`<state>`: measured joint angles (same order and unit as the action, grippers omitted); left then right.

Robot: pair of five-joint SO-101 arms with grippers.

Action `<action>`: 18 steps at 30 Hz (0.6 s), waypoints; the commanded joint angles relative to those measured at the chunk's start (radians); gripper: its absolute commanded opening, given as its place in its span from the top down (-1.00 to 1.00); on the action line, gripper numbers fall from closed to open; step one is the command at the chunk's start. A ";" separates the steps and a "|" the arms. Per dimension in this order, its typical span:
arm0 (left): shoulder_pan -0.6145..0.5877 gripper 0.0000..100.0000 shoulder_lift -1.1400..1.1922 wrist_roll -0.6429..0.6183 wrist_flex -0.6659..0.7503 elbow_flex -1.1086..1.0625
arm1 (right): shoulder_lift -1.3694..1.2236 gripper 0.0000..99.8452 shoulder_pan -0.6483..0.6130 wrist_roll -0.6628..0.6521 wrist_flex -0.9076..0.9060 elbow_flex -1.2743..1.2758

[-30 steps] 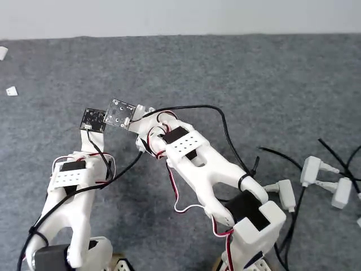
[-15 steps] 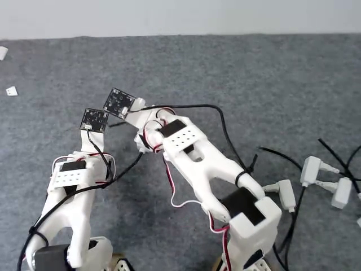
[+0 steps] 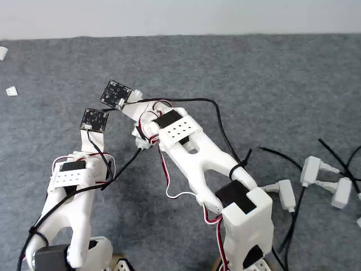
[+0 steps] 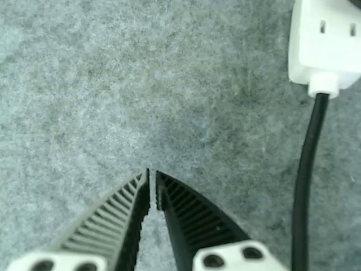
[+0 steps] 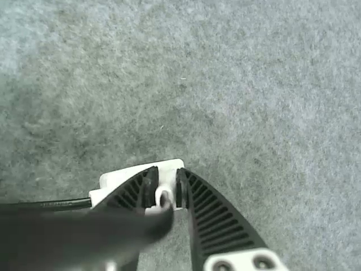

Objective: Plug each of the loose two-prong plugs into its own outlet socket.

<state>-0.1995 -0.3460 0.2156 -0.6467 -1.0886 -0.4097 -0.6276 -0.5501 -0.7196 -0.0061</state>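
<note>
My right gripper is shut on a white plug body just above the grey carpet; the plug's black cable trails back beside the fingers. In the high view the wrist camera's lead loops over the right arm, which stretches across towards the left arm. My left gripper is shut with nothing in it, low over the carpet. A white outlet socket with two slots and a black cord lies on the carpet ahead of it and to one side.
Three more white plug or socket pieces lie among black cords at the right of the carpet. Small white scraps sit at the far left. The two arms' wrists are close together.
The right arm has edged slightly forward, carrying the plug and its cable. The left arm has not moved.
</note>
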 commanded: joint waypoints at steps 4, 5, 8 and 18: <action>0.003 0.97 -0.003 0.012 0.020 0.035 | -0.021 0.98 0.002 0.012 -0.056 0.002; 0.003 0.97 -0.003 0.012 0.020 0.035 | -0.024 0.98 0.001 0.012 -0.056 0.002; 0.003 0.97 -0.003 0.012 0.020 0.035 | -0.027 0.97 0.001 0.011 -0.056 0.000; 0.003 0.97 -0.003 0.012 0.020 0.035 | -0.028 0.98 0.005 0.009 -0.048 -0.002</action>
<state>-0.1995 -0.3460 0.2217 -0.6467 -1.0886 -0.4173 -0.6276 -0.5501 -0.7503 -0.0061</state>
